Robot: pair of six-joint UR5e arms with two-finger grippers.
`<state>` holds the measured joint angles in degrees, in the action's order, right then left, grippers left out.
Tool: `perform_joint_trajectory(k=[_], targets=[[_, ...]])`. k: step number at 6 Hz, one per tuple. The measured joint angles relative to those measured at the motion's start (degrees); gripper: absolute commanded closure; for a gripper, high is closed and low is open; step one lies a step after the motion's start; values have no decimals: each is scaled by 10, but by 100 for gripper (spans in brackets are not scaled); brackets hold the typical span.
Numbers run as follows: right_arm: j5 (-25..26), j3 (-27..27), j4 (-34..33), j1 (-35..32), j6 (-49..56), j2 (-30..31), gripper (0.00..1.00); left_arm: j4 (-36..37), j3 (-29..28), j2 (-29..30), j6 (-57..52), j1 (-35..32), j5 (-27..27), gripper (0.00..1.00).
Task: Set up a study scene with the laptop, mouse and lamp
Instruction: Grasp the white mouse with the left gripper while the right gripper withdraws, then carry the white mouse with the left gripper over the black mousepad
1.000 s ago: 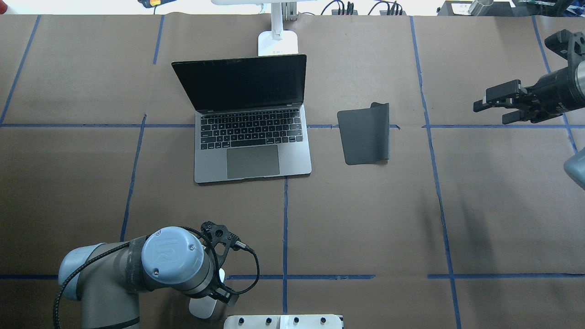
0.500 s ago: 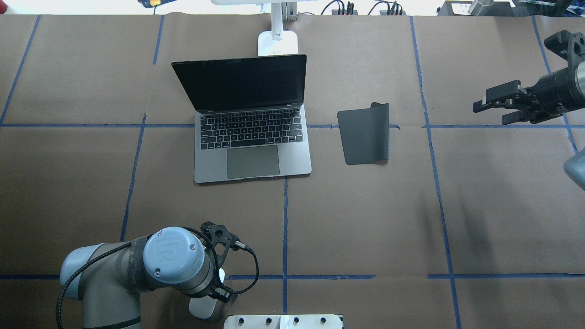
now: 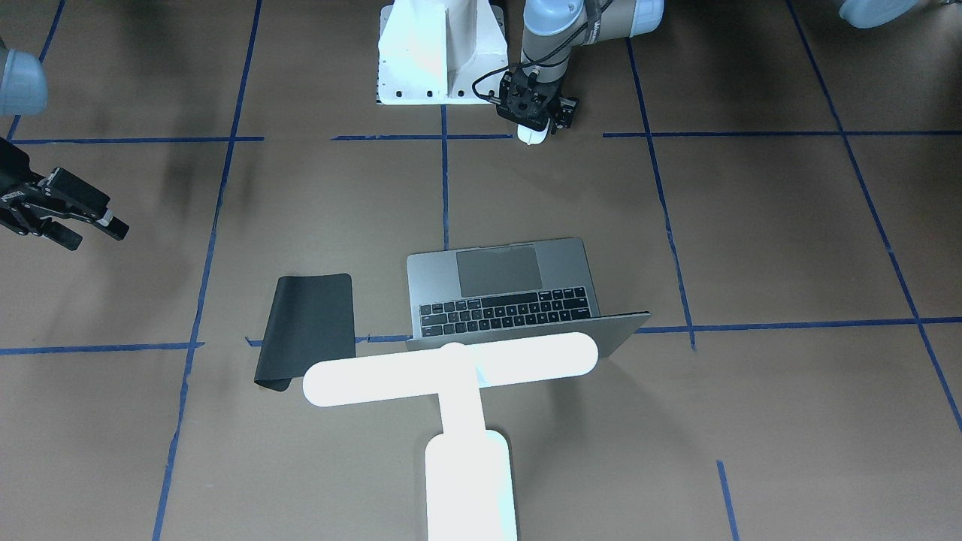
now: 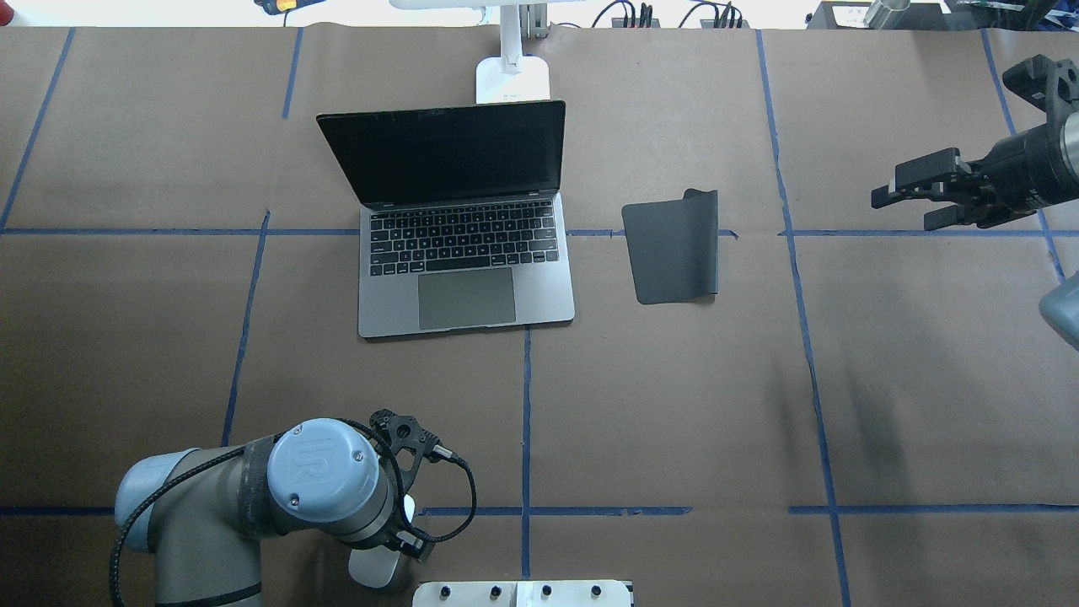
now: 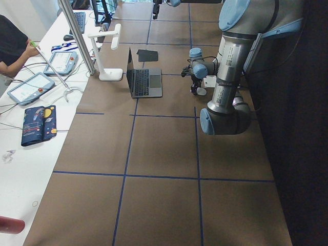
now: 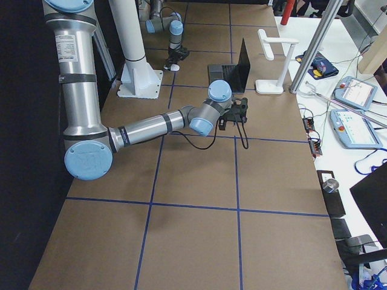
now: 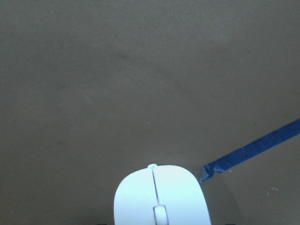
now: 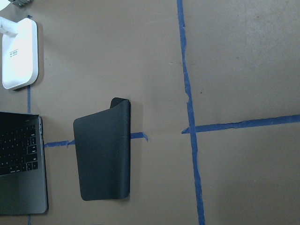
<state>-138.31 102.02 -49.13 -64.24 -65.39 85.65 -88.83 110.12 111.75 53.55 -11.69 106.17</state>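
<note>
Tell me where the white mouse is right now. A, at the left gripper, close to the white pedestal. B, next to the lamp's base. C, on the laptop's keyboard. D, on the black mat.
A: the mouse peeks out right at the left gripper, beside the white pedestal and well away from the black mat.

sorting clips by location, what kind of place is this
Most likely a robotics lab: a left arm and right arm reach over a paper-covered table gridded with blue tape, with control tablets on a side bench.
</note>
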Motion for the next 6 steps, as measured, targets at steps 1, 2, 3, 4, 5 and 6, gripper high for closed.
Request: perform_joint_trajectory(k=[1, 2, 3, 4, 5, 6], targets=[[-1, 1, 0, 0, 0, 0, 0, 1, 2, 0, 0, 0, 0, 100], [-2, 2, 0, 0, 0, 0, 0, 3, 9, 1, 1, -2, 1, 100], [-3, 4, 0, -1, -1, 0, 0, 5, 24, 3, 1, -8, 0, 100], [-3, 7, -1, -2, -1, 1, 0, 7, 35, 19, 1, -19, -1, 100], [-4, 9, -1, -4, -1, 3, 0, 5, 33, 51, -3, -37, -1, 100], [-4, 9, 0, -8, -2, 5, 0, 2, 14, 93, -7, -58, 1, 100]])
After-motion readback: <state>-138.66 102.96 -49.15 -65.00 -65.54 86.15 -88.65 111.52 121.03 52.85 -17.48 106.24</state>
